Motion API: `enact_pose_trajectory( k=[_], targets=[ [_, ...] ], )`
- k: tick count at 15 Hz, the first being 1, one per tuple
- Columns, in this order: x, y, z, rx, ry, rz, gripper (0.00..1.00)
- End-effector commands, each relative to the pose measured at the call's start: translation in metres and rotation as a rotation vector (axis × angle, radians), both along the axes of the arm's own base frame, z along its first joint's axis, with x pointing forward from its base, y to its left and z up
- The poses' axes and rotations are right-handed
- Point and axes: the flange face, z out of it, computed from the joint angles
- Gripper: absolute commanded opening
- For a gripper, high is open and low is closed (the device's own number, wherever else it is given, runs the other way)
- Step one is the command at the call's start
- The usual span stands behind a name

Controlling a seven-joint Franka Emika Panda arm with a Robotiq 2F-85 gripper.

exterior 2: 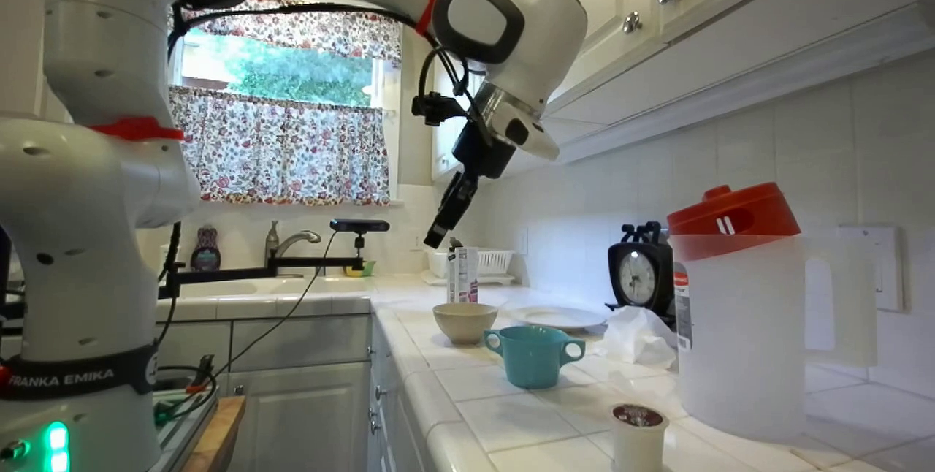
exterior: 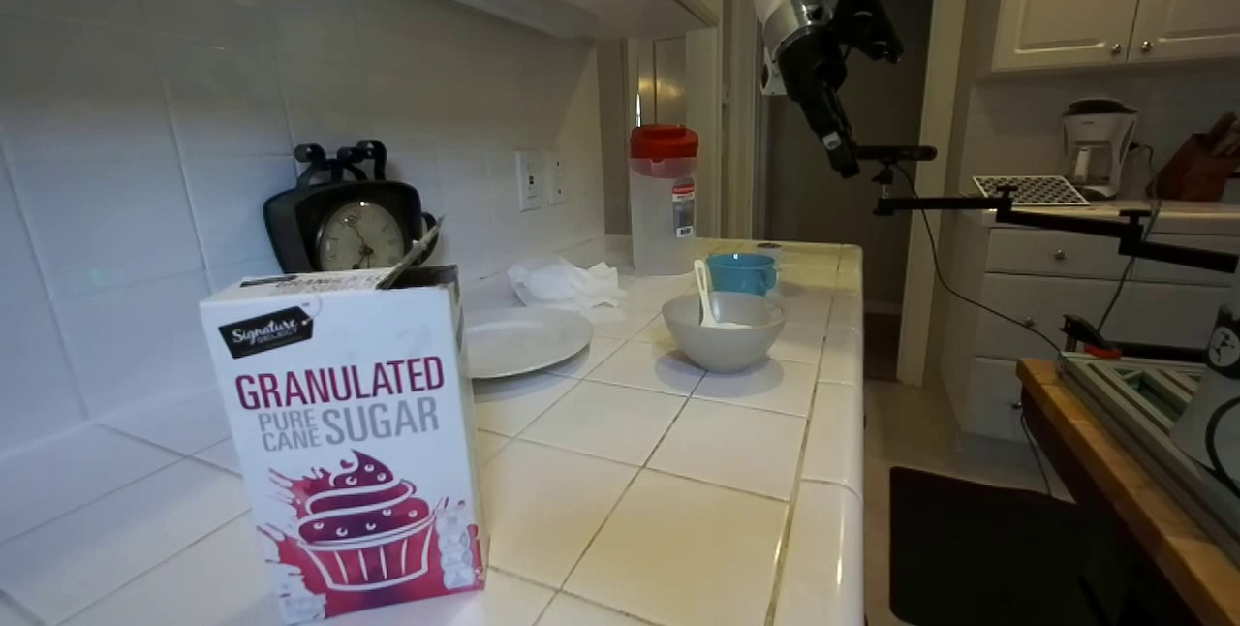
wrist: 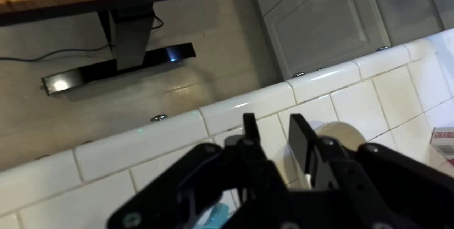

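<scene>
My gripper (wrist: 272,119) is open with nothing between its fingers. It hangs in the air, pointing down, well above the counter in both exterior views (exterior: 841,159) (exterior 2: 434,237). Below it stands a grey-beige bowl (exterior 2: 464,321). A white spoon (exterior: 704,292) leans in the bowl (exterior: 722,340). A turquoise two-handled cup (exterior 2: 535,355) stands close by; only a small part of it (wrist: 217,215) shows in the wrist view. The bowl (wrist: 342,135) is partly hidden behind the right finger there. A sugar box (exterior: 349,442) stands farther along the counter, its top flap raised.
A white plate (exterior: 528,343), crumpled paper (exterior: 567,285), a black clock-like scale (exterior 2: 634,275) and a red-lidded pitcher (exterior 2: 741,333) stand along the wall. A small pod (exterior 2: 638,435) is near the counter end. Cabinets (exterior 2: 584,4) overhang. A camera arm (exterior: 1007,209) crosses the aisle.
</scene>
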Motion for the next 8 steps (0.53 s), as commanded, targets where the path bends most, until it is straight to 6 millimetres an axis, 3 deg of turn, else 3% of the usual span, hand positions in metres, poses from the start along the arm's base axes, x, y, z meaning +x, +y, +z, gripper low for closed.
enact_pose_trajectory(
  k=[1,5,6,7,8],
  targets=[
    [-0.0091,-0.0023,0.0061,-0.142,0.071,-0.116,0.49],
    [-0.0154,-0.0053,0.0126,-0.043,0.02,-0.068,0.79],
    [-0.0069,-0.0059,0.0084,-0.089,0.065,-0.086,0.86],
    [-0.0072,-0.0069,0.009,-0.088,0.062,-0.085,0.69],
    [-0.0072,-0.0071,0.0085,-0.088,0.063,-0.086,0.76]
  ],
)
